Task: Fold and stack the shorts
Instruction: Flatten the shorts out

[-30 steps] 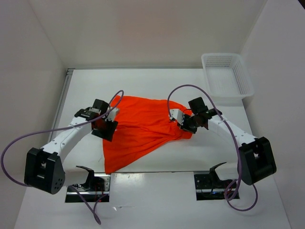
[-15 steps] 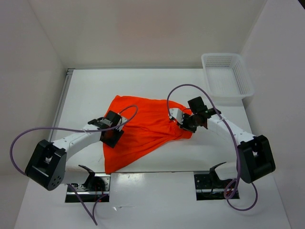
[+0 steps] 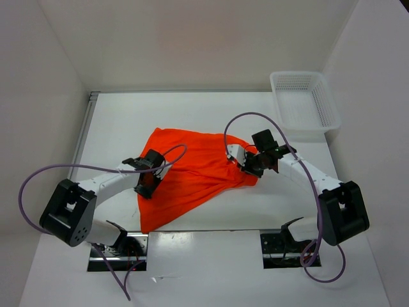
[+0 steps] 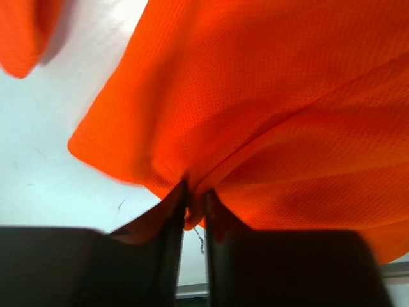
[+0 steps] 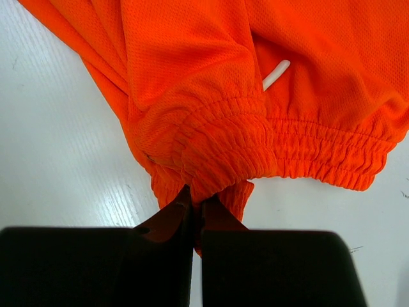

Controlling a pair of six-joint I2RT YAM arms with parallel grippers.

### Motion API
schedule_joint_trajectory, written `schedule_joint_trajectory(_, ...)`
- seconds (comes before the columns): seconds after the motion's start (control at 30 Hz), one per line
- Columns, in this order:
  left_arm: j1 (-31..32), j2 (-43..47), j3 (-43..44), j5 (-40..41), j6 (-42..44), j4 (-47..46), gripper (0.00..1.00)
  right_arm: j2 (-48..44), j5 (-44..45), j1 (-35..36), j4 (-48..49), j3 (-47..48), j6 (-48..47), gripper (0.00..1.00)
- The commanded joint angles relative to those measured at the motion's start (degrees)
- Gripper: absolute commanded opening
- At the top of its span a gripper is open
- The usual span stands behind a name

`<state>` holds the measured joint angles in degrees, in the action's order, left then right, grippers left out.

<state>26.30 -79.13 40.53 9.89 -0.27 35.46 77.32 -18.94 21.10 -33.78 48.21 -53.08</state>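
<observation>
The bright orange shorts (image 3: 198,167) lie bunched across the middle of the table, one corner trailing toward the front edge. My left gripper (image 3: 148,186) is at their left edge; in the left wrist view its jaws (image 4: 195,199) pinch a small fold of the orange mesh (image 4: 268,115). My right gripper (image 3: 249,167) is at the right end of the shorts. There it (image 5: 197,203) is shut on the gathered elastic waistband (image 5: 223,150). A bit of white drawstring (image 5: 276,74) shows above the waistband.
A white plastic basket (image 3: 328,110) stands at the back right corner of the table. White walls close in the left, back and right sides. Purple cables (image 3: 38,174) loop from both arms over the tabletop.
My left arm came down onto the shorts' left edge and its jaws closed on a fold of fabric. The right arm stayed where it was, still gripping the waistband.
</observation>
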Motion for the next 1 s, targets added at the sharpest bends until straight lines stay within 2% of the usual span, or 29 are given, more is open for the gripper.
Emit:
schedule_joint_trajectory(0.0,0.1,-1.5,-0.9,-2.2,0.3,2.2,0.20,-0.9,-0.3,-0.3,3.3,1.7,1.8,0.00)
schedule_joint_trajectory(0.07,0.1,-1.5,-0.9,-2.2,0.3,2.2,0.04,-0.9,-0.3,-0.3,4.2,3.5,4.8,0.00)
schedule_joint_trajectory(0.1,0.1,-1.5,0.2,-2.2,0.3,2.2,0.00,-0.9,-0.3,-0.3,4.2,4.4,5.8,0.00)
schedule_joint_trajectory(0.2,-2.3,-0.1,10.4,-0.8,0.3,2.2,0.00,-1.4,-1.8,-0.3,1.5,11.1,9.4,0.00)
schedule_joint_trajectory(0.23,-5.0,0.6,18.7,-0.2,0.3,3.0,0.00,-2.1,-2.7,-0.3,0.4,15.6,10.1,0.00)
schedule_joint_trajectory(0.27,-6.5,0.6,23.1,-0.2,0.3,4.3,0.00,-3.1,-3.4,-0.3,-1.4,18.0,11.4,0.00)
schedule_joint_trajectory(0.4,-10.9,6.6,37.3,0.4,0.3,5.0,0.00,-6.8,-4.4,-0.3,-3.5,27.9,13.8,0.00)
schedule_joint_trajectory(0.57,-14.1,14.7,46.1,2.8,0.3,4.3,0.00,-10.2,-5.3,-0.9,-4.2,39.1,18.2,0.00)
schedule_joint_trajectory(0.67,-15.1,18.8,50.1,5.3,0.3,2.2,0.00,-11.6,-8.9,-6.1,-2.0,45.0,24.8,0.00)
schedule_joint_trajectory(0.77,-15.8,21.3,54.7,7.4,0.3,0.8,0.00,-12.9,-13.7,-10.5,0.6,49.8,31.2,0.00)
schedule_joint_trajectory(0.97,-17.6,23.8,63.0,7.4,0.3,0.0,0.00,-17.6,-16.5,-11.1,1.2,56.1,35.0,0.00)
